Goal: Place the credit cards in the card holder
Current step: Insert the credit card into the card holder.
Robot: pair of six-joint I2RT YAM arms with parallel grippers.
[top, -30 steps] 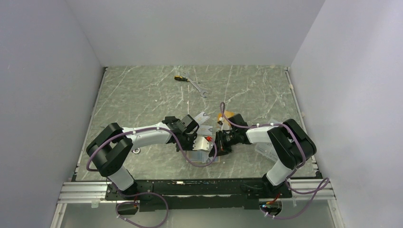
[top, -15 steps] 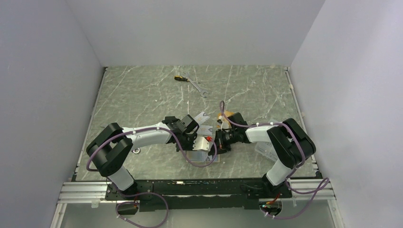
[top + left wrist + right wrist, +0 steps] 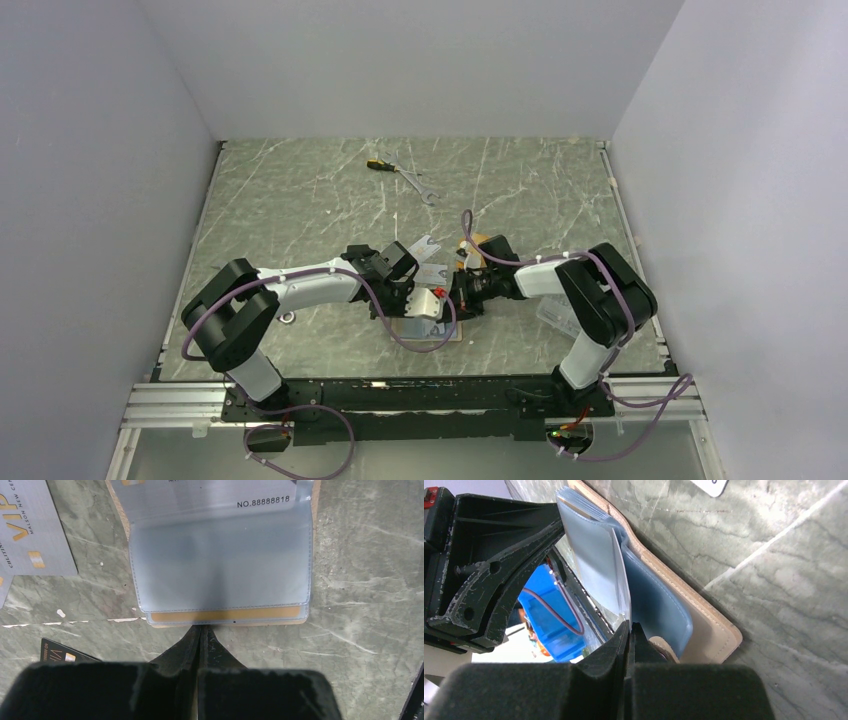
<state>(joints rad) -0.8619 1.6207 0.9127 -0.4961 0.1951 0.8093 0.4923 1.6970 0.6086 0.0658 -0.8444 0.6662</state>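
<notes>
Lying open by the middle of the near edge of the table (image 3: 300, 190), the card holder (image 3: 220, 570) is apparently being readied for loading. The left gripper (image 3: 200, 632), fingers pressed together, is bearing on its rim while the right gripper (image 3: 629, 625) is sliding a silver card into a clear sleeve. A silver card (image 3: 35, 530) and a black card (image 3: 60, 652) are lying just beside it, with a screwdriver and a wrench toward the far edge.

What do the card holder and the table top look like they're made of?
The card holder looks like tan leather or faux leather, matte, with stitching along its edge; its sleeves look like clear, glossy plastic, a card number showing through. The table top looks like green veined stone or a printed imitation.
</notes>
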